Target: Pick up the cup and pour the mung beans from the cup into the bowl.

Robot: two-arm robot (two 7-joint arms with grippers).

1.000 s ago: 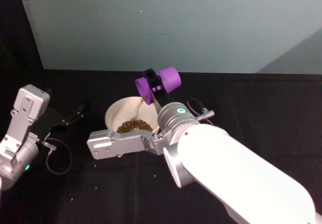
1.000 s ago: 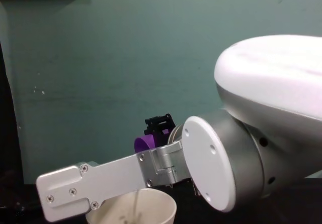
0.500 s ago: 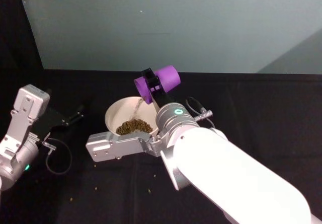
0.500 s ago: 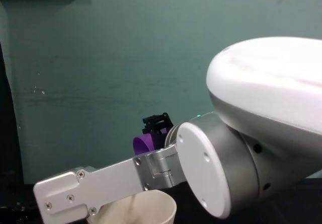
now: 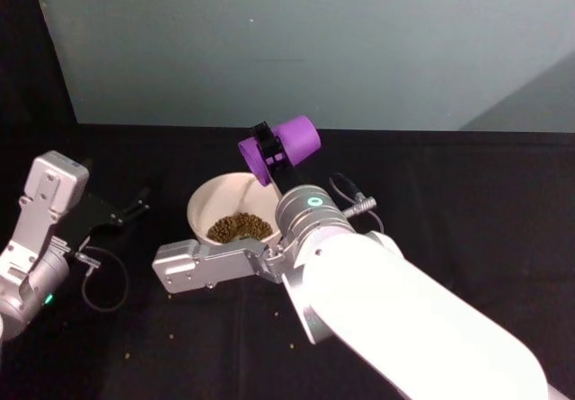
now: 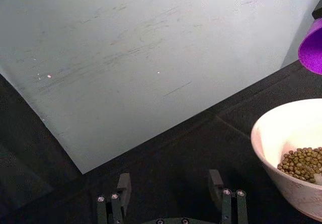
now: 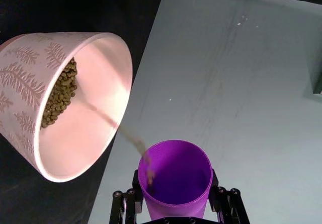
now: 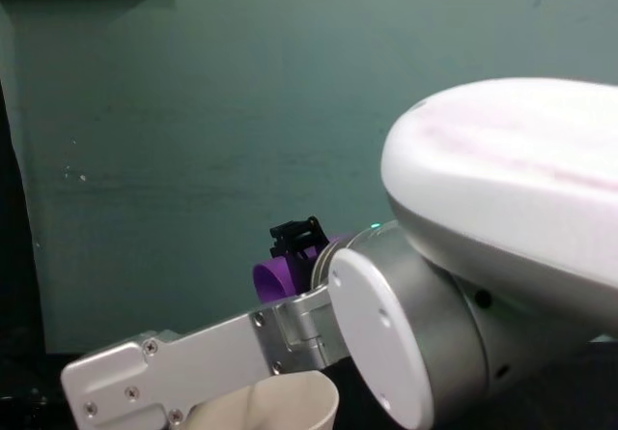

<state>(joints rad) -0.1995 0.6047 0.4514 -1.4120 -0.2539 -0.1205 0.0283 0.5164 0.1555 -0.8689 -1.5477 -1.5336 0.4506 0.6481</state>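
Note:
My right gripper (image 5: 268, 146) is shut on the purple cup (image 5: 289, 142), held tipped above the far rim of the cream bowl (image 5: 201, 199). The right wrist view looks into the cup (image 7: 176, 176), and a thin stream of mung beans (image 7: 132, 137) runs from its lip toward the bowl (image 7: 90, 148). A pile of mung beans (image 5: 239, 228) lies in the bowl's bottom. From the chest view the cup (image 8: 274, 278) hangs above the bowl (image 8: 294, 406), partly behind my right arm. My left gripper (image 6: 170, 183) is open and parked to the left of the bowl (image 6: 282, 128).
The black tabletop runs back to a pale green wall. A black cable loop (image 5: 103, 283) lies near my left arm, and another cable (image 5: 346, 189) lies right of the bowl. A few spilled grains (image 5: 171, 335) dot the cloth at the front. My right arm's silver link (image 5: 207, 265) crosses in front of the bowl.
My right arm has drifted slightly left and the cup has stayed at about the same height, still tipped over the bowl. The bean pile looks about the same. My left arm has not moved.

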